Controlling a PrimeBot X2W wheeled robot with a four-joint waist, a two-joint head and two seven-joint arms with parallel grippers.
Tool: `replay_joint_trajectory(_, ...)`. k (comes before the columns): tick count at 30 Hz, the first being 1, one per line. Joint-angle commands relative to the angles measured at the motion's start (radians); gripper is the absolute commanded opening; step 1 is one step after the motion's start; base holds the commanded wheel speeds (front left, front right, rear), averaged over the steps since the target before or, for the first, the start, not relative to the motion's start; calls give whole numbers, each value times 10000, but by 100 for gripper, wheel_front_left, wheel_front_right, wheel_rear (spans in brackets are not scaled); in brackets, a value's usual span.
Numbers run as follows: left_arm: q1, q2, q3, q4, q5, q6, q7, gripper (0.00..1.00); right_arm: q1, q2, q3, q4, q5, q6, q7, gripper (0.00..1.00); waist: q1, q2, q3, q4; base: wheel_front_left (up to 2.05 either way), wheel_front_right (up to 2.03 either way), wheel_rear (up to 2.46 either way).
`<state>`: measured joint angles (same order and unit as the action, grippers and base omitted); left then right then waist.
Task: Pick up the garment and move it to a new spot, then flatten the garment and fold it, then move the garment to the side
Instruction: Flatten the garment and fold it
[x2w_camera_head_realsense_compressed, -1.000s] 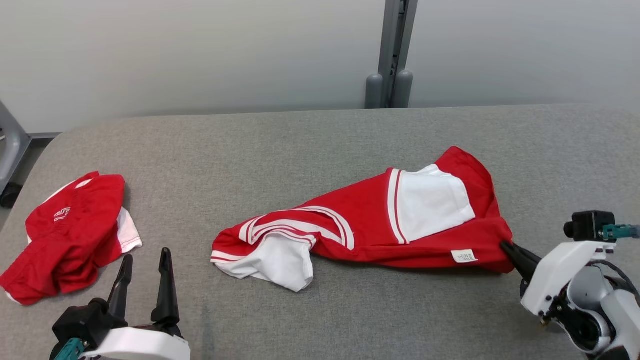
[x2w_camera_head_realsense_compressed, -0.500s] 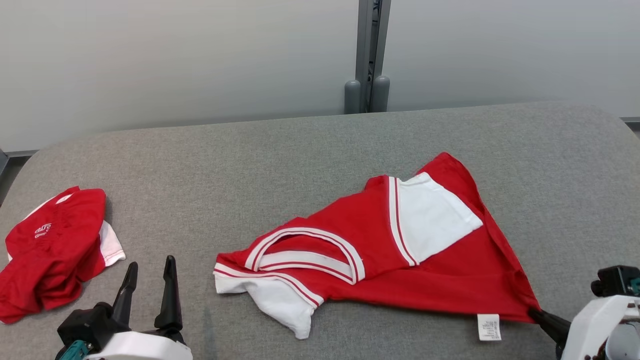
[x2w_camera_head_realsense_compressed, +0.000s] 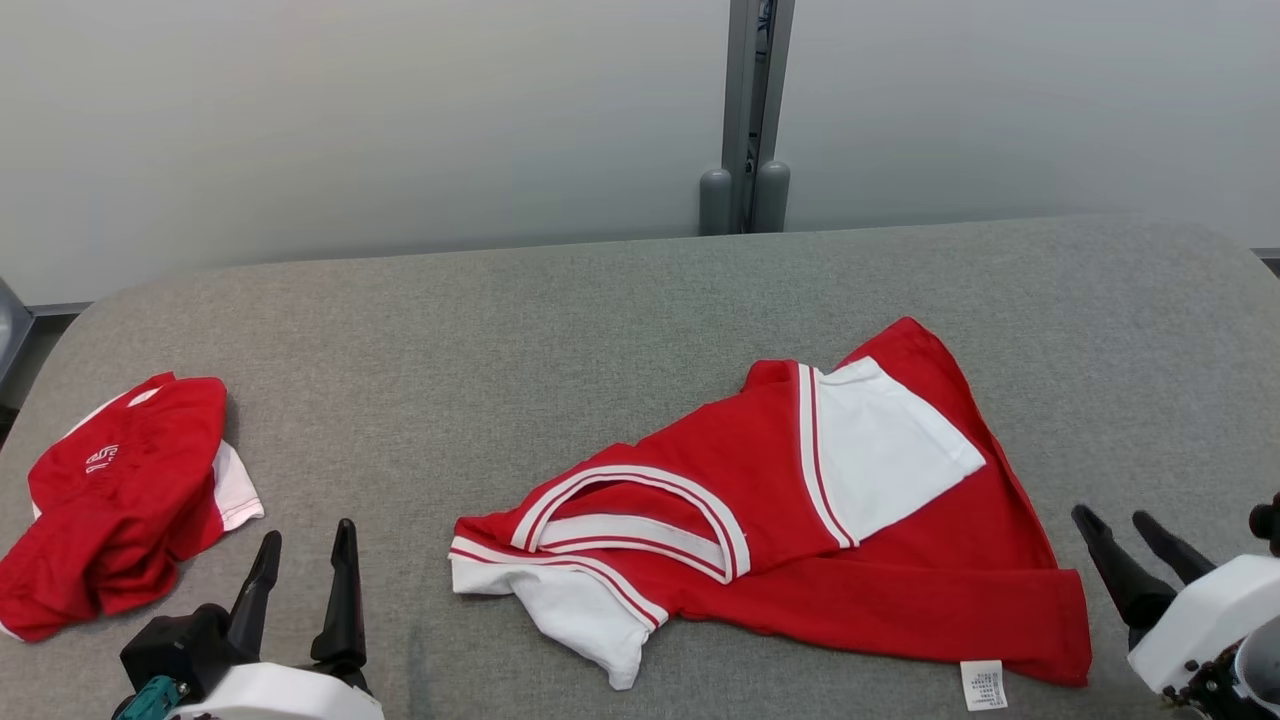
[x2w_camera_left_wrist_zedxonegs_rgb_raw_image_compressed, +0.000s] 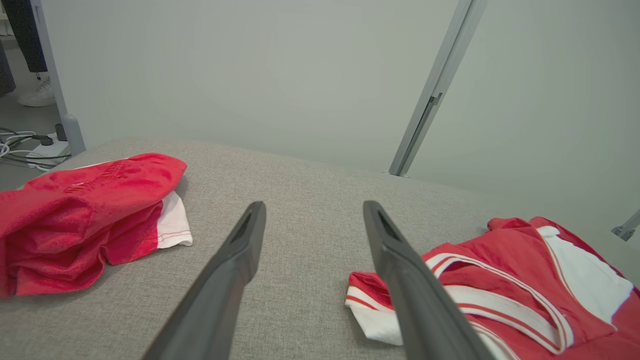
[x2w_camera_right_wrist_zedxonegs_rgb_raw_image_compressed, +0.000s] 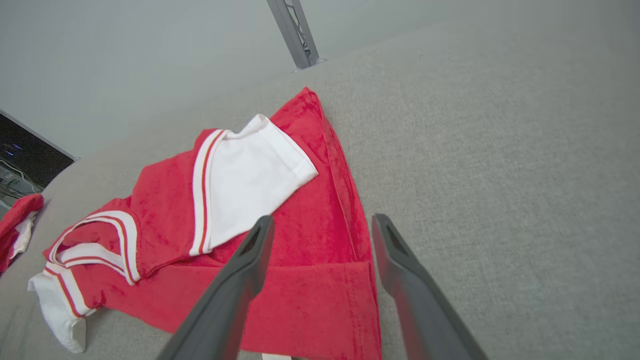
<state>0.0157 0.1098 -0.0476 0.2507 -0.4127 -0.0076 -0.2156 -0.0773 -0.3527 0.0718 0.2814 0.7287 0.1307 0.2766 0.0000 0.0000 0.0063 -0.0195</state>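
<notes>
Garment: red-and-white shirt (x2w_camera_head_realsense_compressed: 900, 590), rumpled on the grey table (x2w_camera_head_realsense_compressed: 500, 330), centre-right, its long axis running left to right.
My right pincer (x2w_camera_head_realsense_compressed: 1110, 515): spread wide, empty, just right of the hem corner, the nearer one.
My left pincer (x2w_camera_head_realsense_compressed: 308, 532): wide, empty, farther off.

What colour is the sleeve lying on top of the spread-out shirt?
White sleeve, edged by a red-and-white striped band; clearest in the right wrist view.

Left gripper (x2w_camera_head_realsense_compressed: 307, 533) and right gripper (x2w_camera_head_realsense_compressed: 1111, 516) both hover low, jaws spread wide.
</notes>
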Motion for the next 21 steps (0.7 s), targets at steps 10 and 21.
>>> replay_joint_trajectory(10, 24, 223, 75, -298, -66, 147, 38, 100, -65, 1037, -365, -1782, -1225, 1, -2751, 100, 0, 0, -121, 76, 0, 0, 0)
replay_joint_trajectory(21, 131, 129, -17, -530, -158, 257, -35, 100, 265, 1691, -337, -1494, -3126, 1, -4810, 100, 0, 0, -33, 125, 0, 0, 0)
